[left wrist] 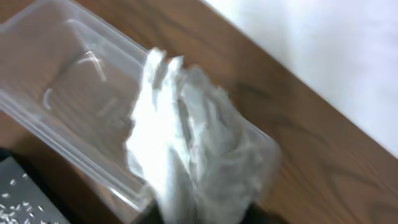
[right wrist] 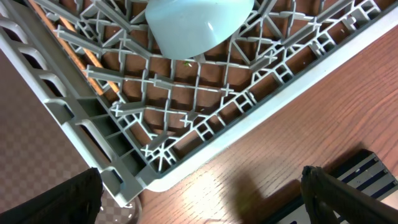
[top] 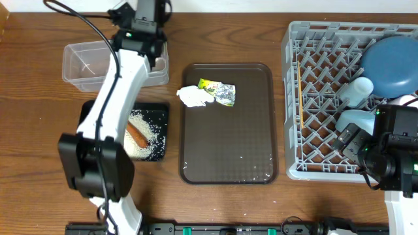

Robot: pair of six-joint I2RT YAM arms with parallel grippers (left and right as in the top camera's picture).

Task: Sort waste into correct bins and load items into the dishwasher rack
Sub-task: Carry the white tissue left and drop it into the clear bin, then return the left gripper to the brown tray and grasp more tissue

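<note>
Left tool [top: 157, 60] above one tub [left wrist: 59, 84], one white wad [left wrist: 186, 143].

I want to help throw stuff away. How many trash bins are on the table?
2. The clear tub sits at the far left; the black tray lies just in front of it, holding rice and a carrot. None looks hidden.
</note>
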